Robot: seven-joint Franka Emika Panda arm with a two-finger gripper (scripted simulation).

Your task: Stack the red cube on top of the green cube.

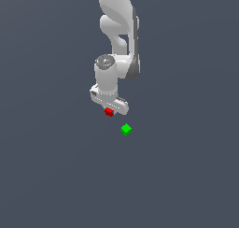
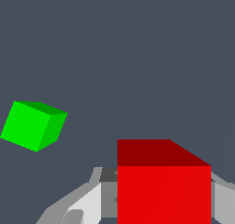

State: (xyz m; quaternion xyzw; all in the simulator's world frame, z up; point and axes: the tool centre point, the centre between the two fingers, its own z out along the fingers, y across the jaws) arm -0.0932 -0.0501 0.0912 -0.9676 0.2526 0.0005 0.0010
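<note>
My tool [image 1: 110,109] has the red cube [image 1: 109,112] clenched between its fingers [image 2: 80,204], which press against the cube's sides in the wrist view. In the exterior view the cube sits just under the white hand at the end of the Panda arm [image 1: 119,31], and I cannot tell from that view alone how far it hangs above the dark bench [image 1: 56,175]. The green cube [image 1: 125,129] lies alone on the bench, near the tool but apart from it, below it in the frame and toward the exterior view's right; the wrist view shows it turned at an angle to the red cube's faces. I judge the pick as done and the carry as the step in hand. My next move calls for bringing the red cube squarely over the green one, with enough height to clear its top, then lowering gently before letting go. With targets this small, a slight offset could tip the stack.
</note>
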